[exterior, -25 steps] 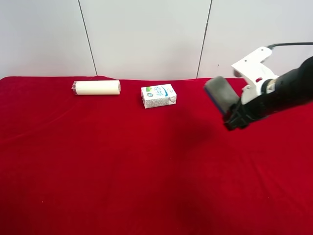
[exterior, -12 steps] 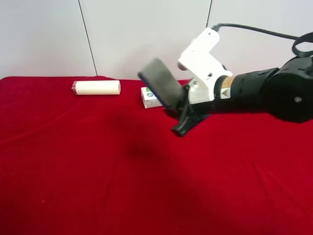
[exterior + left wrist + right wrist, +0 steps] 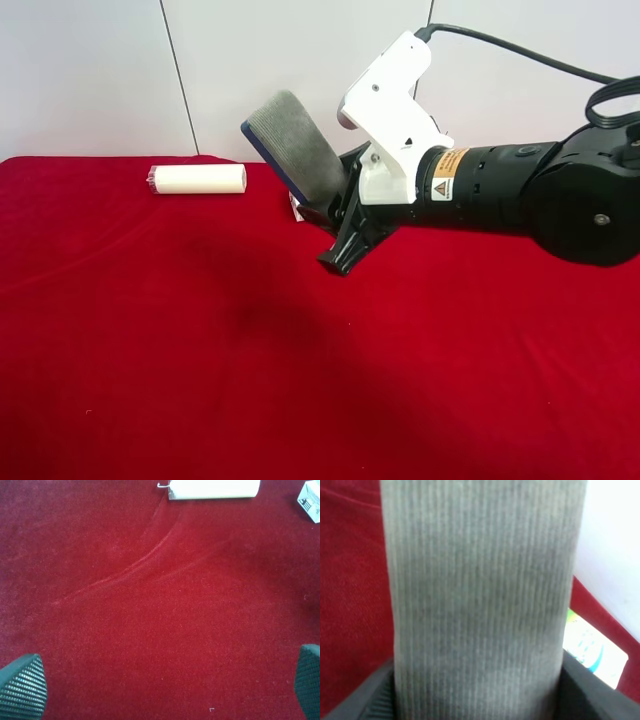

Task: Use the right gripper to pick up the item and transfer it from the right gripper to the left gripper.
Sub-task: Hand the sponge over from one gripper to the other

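The board eraser (image 3: 297, 145), grey felt face over a dark blue base, is held tilted in the air above the red cloth. My right gripper (image 3: 335, 215), on the arm with the white housing and yellow sticker, is shut on its lower end. In the right wrist view the felt (image 3: 480, 595) fills the frame between the two black fingers (image 3: 375, 700). My left gripper (image 3: 165, 685) shows only in the left wrist view, open and empty over bare red cloth. It is out of the exterior high view.
A cream cylinder (image 3: 198, 179) lies at the back left of the red cloth (image 3: 150, 330) and shows in the left wrist view (image 3: 214, 488). A white printed carton (image 3: 594, 652) sits behind the eraser, mostly hidden in the exterior high view. A white wall stands behind.
The right arm has swung from the exterior high view's right edge towards the middle, carrying the eraser leftward and higher. The eraser now covers the carton.
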You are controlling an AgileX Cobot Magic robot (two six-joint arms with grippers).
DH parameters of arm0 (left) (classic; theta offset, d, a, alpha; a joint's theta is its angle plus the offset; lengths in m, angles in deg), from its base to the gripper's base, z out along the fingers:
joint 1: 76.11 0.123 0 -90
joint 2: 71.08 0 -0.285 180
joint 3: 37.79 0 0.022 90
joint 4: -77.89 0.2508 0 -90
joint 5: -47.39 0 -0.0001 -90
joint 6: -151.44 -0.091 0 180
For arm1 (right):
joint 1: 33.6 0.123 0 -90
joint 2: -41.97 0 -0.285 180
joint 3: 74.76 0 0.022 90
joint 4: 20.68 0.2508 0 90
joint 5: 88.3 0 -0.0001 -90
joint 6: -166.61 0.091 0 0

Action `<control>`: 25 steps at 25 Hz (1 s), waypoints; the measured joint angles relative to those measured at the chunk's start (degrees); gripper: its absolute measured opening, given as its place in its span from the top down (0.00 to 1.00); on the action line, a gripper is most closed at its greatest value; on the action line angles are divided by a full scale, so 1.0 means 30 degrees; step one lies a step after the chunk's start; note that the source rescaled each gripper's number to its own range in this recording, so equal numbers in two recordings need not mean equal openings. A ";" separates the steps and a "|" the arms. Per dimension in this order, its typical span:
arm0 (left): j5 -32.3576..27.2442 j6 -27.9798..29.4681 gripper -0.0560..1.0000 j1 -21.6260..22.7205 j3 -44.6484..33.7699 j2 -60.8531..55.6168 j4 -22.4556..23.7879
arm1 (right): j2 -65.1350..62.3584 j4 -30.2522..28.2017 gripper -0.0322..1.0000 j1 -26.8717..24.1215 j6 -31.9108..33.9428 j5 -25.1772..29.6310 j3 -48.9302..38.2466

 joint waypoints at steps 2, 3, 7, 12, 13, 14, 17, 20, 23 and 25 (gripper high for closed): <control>0.0000 0.0000 0.00 0.0000 0.0000 0.0000 0.0000 | 0.0000 -0.0018 0.93 0.0000 0.0000 -0.0299 0.0000; 0.0000 0.0000 0.00 0.0000 0.0000 0.0000 0.0000 | 0.0000 -0.0068 0.93 0.0000 0.0000 -0.0538 0.0000; 0.0000 0.0000 0.00 0.0000 0.0000 0.0000 0.0000 | 0.0000 -0.0641 0.93 0.0000 0.0000 -0.1941 0.0000; 0.0000 0.0000 0.00 0.0000 0.0000 0.0000 0.0000 | 0.0000 -0.1032 0.93 0.0000 0.0000 -0.3114 0.0000; 0.0000 0.0000 0.00 0.0000 0.0000 0.0000 0.0018 | 0.0000 -0.1032 0.93 0.0000 0.0000 -0.3154 0.0000; 0.0000 0.0000 0.00 0.0000 0.0000 0.0000 0.0018 | 0.0000 -0.1032 0.93 0.0000 0.0000 -0.3149 0.0000; 0.0000 0.0000 0.00 0.0000 0.0000 0.0000 0.0018 | 0.0000 -0.1032 0.93 0.0000 0.0000 -0.3149 0.0000; 0.0000 0.0000 0.00 0.0000 0.0000 0.0000 0.0018 | 0.0000 -0.1032 0.93 0.0000 0.0000 -0.3149 0.0000; 0.0000 0.0000 0.00 0.0000 0.0000 0.0000 0.0004 | 0.0000 -0.1032 0.93 0.0000 0.0000 -0.3149 0.0000; 0.0000 0.0000 0.00 0.0000 0.0000 0.0000 0.0004 | 0.0000 -0.1032 0.93 0.0000 0.0000 -0.3149 0.0000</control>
